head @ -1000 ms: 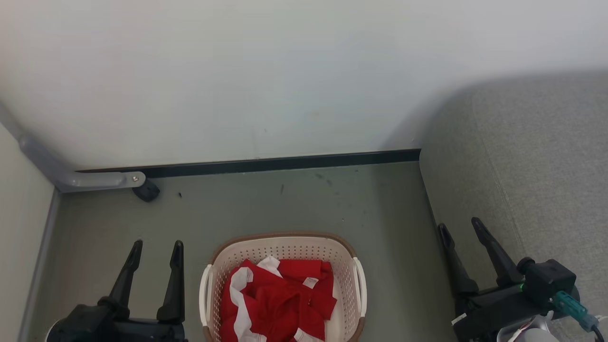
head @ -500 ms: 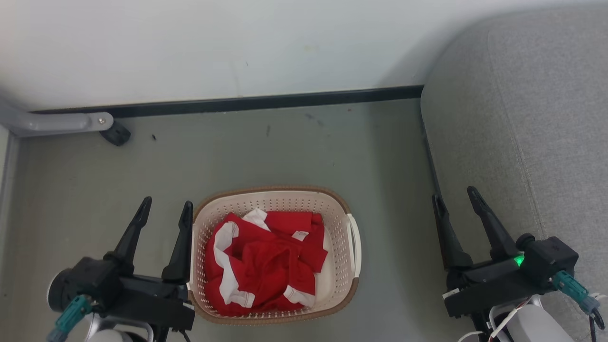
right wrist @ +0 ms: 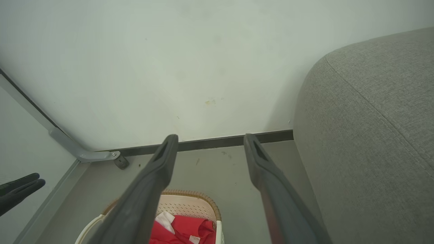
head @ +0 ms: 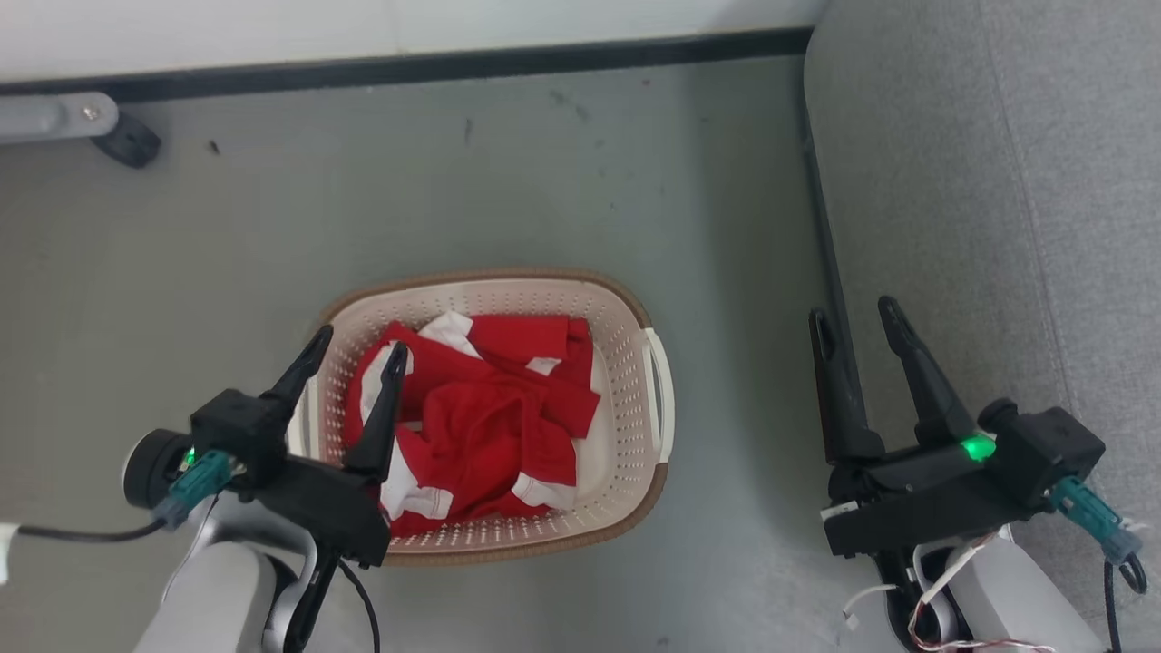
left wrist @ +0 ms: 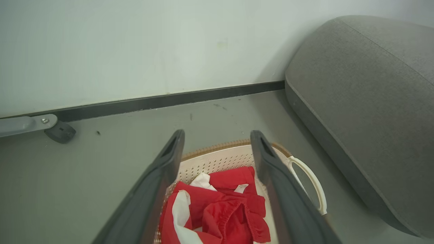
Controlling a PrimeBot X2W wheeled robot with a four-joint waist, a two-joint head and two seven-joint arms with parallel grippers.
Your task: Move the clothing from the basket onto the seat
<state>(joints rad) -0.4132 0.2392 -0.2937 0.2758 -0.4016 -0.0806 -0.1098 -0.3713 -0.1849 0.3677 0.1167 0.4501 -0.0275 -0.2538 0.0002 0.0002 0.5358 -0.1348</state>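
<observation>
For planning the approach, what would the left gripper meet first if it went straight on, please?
The left gripper seems aimed over the basket; probably the floor beyond, depth unclear.

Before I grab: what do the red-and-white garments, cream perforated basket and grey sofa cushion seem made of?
Red-and-white garments: soft matte fabric, likely jersey; crumpled folds, gathered elastic hem.
Cream perforated basket: smooth moulded plastic with punched holes; brown rim looks woven, probably moulded too.
Grey sofa cushion: coarse woven upholstery; visible weave, stitched seam.
</observation>
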